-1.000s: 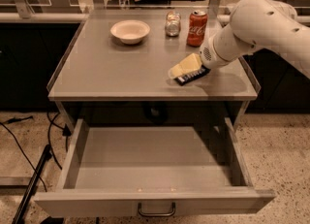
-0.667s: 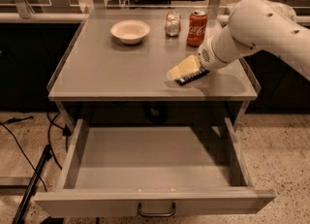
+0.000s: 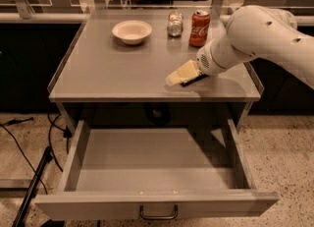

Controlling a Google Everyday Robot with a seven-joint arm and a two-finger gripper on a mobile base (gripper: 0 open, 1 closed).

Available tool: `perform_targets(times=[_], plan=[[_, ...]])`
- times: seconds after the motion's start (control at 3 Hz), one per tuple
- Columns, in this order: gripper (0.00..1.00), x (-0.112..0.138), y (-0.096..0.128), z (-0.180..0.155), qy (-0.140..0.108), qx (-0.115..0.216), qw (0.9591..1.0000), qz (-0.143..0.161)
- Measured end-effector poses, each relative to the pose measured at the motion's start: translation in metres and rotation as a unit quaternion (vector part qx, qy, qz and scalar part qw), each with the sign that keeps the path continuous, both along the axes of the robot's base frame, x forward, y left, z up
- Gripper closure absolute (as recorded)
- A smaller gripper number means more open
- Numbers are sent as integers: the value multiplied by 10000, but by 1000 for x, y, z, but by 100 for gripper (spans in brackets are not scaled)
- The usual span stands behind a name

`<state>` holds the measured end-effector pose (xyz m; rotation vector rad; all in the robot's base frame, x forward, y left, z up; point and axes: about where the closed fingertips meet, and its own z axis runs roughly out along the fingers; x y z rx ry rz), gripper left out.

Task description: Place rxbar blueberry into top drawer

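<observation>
Grey counter [image 3: 122,69]; drawer [image 3: 147,162] beneath stands open, ready to receive. Arm's gripper [image 3: 176,75] low near front-right corner, pressed over bar [image 3: 195,79], only dark sliver showing. Grip state: cannot tell. Bar not yet in drawer.

One camera, high and front-on.
It looks steeply down from nearby over the top drawer [image 3: 88,205] and table [image 3: 113,69]; the gripper [image 3: 172,78] shows right of centre, low over the tabletop.
</observation>
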<state>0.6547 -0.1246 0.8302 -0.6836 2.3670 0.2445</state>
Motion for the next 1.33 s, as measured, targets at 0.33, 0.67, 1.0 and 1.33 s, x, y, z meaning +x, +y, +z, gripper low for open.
perform_targets(times=[0.33, 0.67, 1.0, 1.33], plan=[[0, 5, 7, -2, -87, 8, 10000, -9], [0, 11, 10, -5, -124, 33, 9999, -40], [0, 18, 7, -11, -143, 3, 9998, -150], [0, 24, -5, -17, -158, -90, 9993, -312]])
